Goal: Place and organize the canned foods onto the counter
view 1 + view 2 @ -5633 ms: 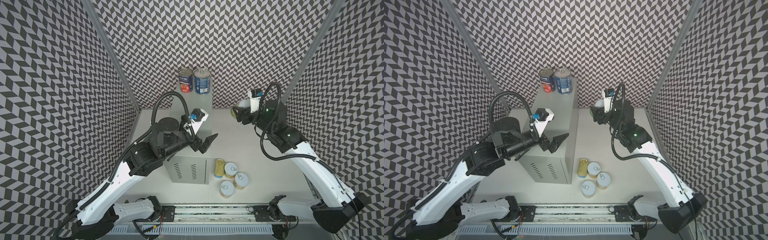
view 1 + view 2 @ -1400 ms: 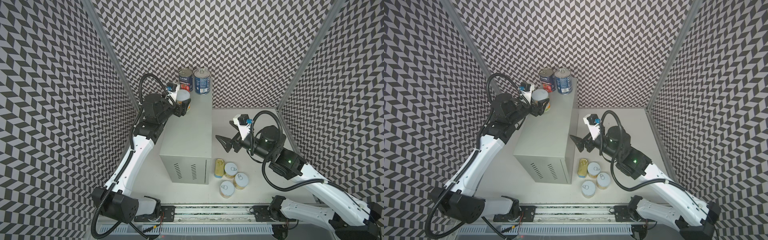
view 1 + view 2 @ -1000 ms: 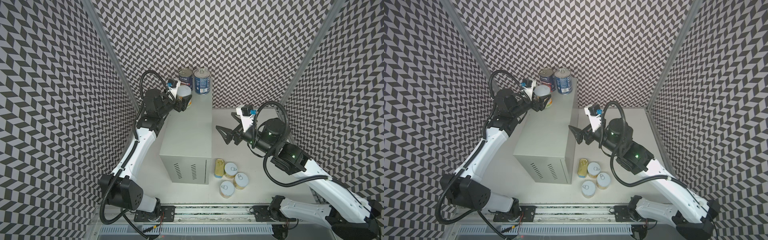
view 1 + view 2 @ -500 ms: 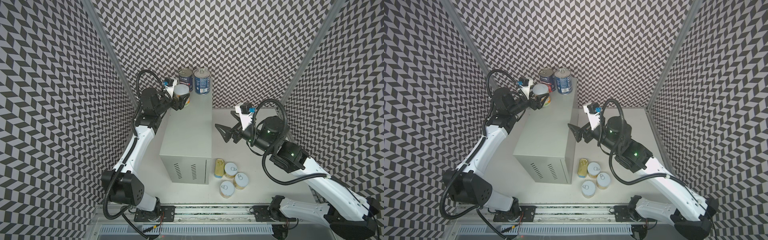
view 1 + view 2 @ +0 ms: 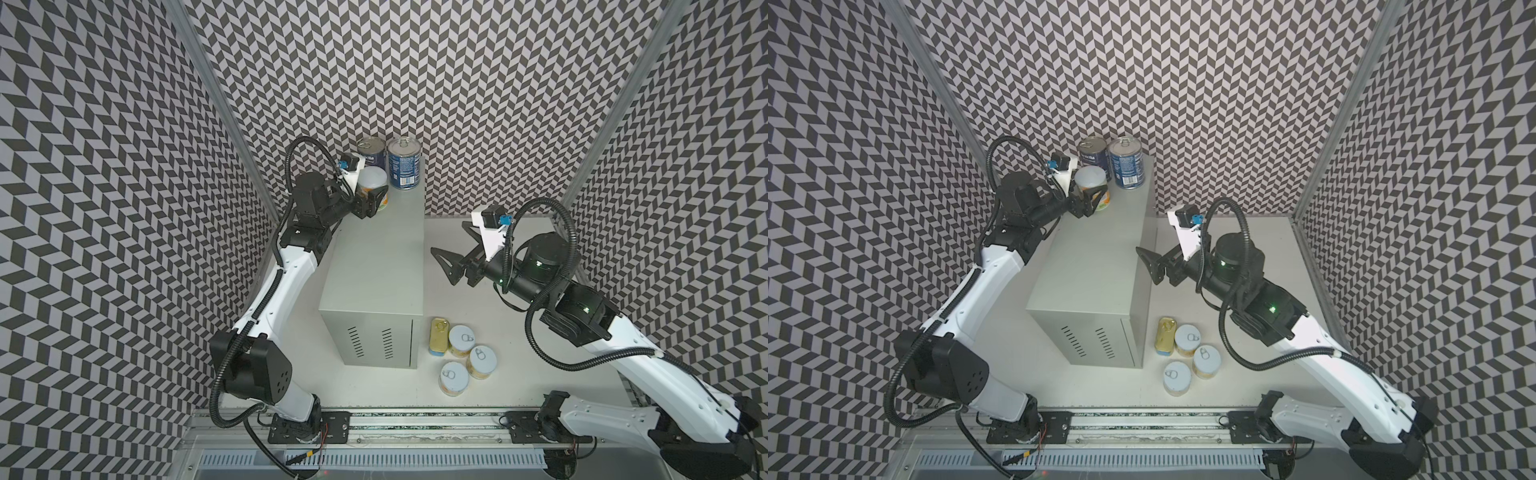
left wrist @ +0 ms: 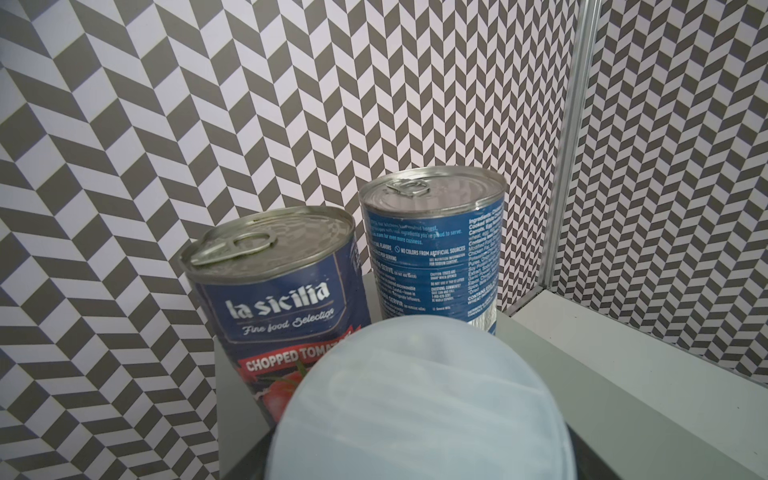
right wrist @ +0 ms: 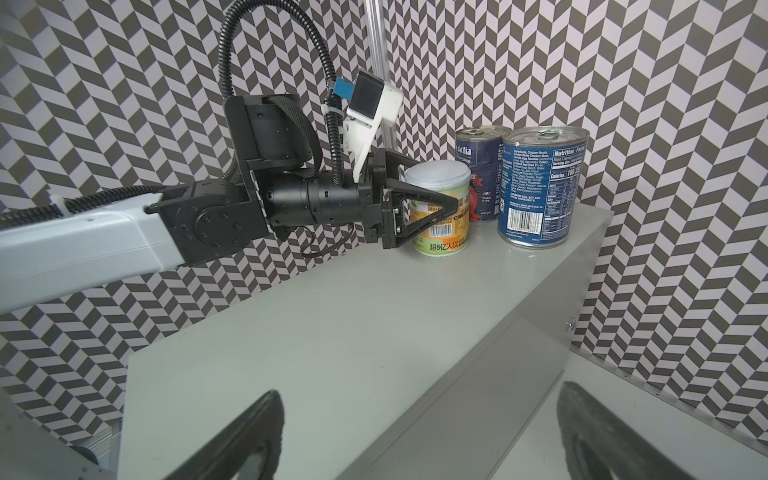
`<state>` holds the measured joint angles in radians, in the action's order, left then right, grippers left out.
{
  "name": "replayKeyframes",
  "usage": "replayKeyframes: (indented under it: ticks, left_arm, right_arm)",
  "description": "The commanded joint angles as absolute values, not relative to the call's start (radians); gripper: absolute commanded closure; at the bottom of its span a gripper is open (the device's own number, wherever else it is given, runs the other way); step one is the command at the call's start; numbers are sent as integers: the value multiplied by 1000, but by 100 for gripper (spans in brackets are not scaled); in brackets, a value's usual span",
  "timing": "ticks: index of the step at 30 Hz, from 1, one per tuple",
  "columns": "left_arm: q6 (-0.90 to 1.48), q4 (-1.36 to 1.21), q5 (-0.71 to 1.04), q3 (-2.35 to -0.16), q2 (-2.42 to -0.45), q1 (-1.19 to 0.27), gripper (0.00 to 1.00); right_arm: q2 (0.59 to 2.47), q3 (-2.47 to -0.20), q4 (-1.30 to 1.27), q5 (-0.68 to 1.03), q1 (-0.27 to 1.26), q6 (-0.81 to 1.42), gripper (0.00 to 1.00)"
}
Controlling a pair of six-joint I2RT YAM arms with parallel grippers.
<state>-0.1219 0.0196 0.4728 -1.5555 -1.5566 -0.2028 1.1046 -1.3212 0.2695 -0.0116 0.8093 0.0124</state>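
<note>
Just brought fruit can (image 7: 444,244) onto counter (image 5: 374,257) beside tall cans (image 5: 404,164); flanks it with left gripper (image 5: 375,194), grip untellable; holds right gripper (image 5: 448,236) wide apart; leaves four tins (image 5: 461,338) below.

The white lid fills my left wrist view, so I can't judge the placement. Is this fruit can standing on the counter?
Observer: Yes. The right wrist view shows the fruit can upright on the counter.
Operator: Is it released?
Observer: The left gripper flanks it; whether it touches is unclear.
Operator: What is left to place?
Observer: On the tabletop by the counter's front: three short round tins and a gold-topped tin.
</note>
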Motion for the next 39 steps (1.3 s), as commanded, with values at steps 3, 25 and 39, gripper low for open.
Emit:
replayKeyframes:
  ticks: [3, 25, 39]
  left_arm:
    - [-142, 29, 458, -1564, -1565, -207, 19]
    - [-130, 12, 404, -1461, -1485, -218, 4]
    - [-126, 11, 375, -1472, -1507, -218, 16]
  right_arm:
    - [1081, -1318, 249, -25, 812, 20, 1]
    - [1042, -1278, 232, -11, 813, 42, 1]
    - [1042, -1275, 235, -6, 813, 52, 1]
